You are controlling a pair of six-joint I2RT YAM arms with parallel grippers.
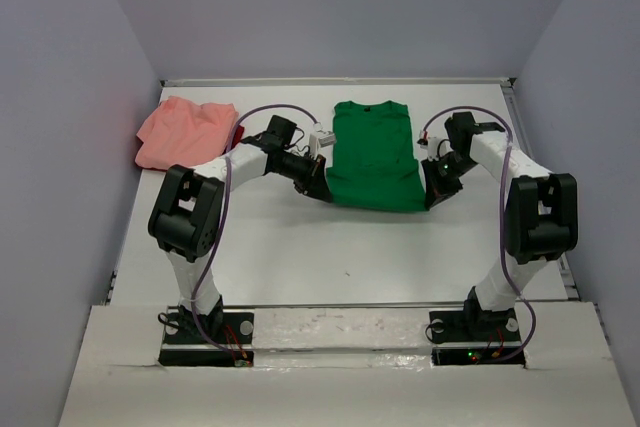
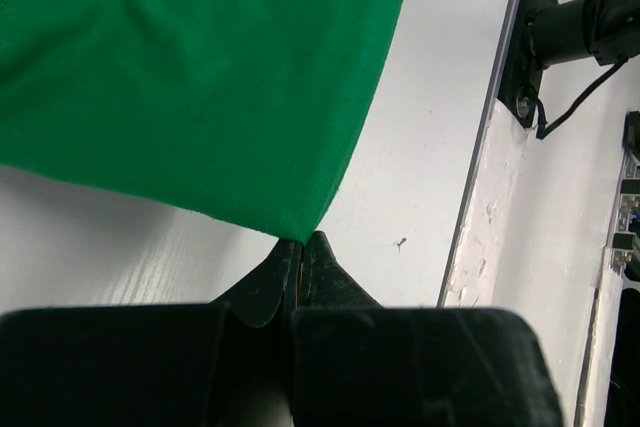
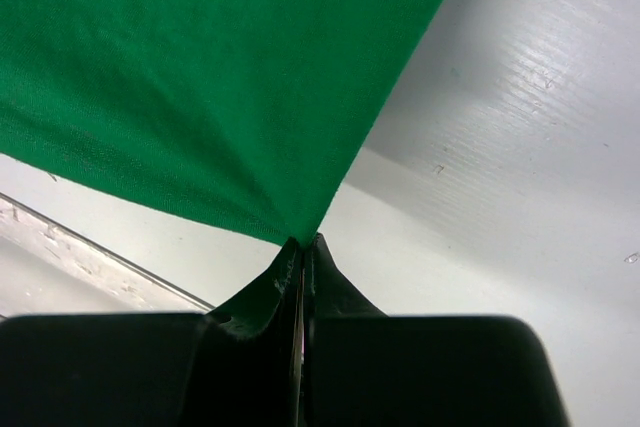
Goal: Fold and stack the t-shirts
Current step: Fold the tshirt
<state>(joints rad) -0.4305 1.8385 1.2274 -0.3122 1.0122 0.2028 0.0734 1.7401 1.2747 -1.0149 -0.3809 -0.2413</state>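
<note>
The bright green t-shirt (image 1: 375, 155) lies at the table's middle back, collar toward the far wall. My left gripper (image 1: 322, 190) is shut on its near left hem corner; in the left wrist view the gripper (image 2: 301, 240) pinches the green cloth (image 2: 190, 67). My right gripper (image 1: 432, 197) is shut on the near right hem corner; in the right wrist view the gripper (image 3: 304, 241) pinches the green cloth (image 3: 200, 77). The hem is held a little above the table. The salmon-pink t-shirt (image 1: 183, 131) lies crumpled at the back left, with a bit of dark red cloth (image 1: 237, 136) at its right edge.
White table (image 1: 330, 257) with walls at the back and both sides. The arm bases (image 1: 205, 332) stand at the near edge. A small white camera (image 1: 323, 137) sits by the left arm's wrist. The other arm's base (image 2: 560, 32) shows in the left wrist view.
</note>
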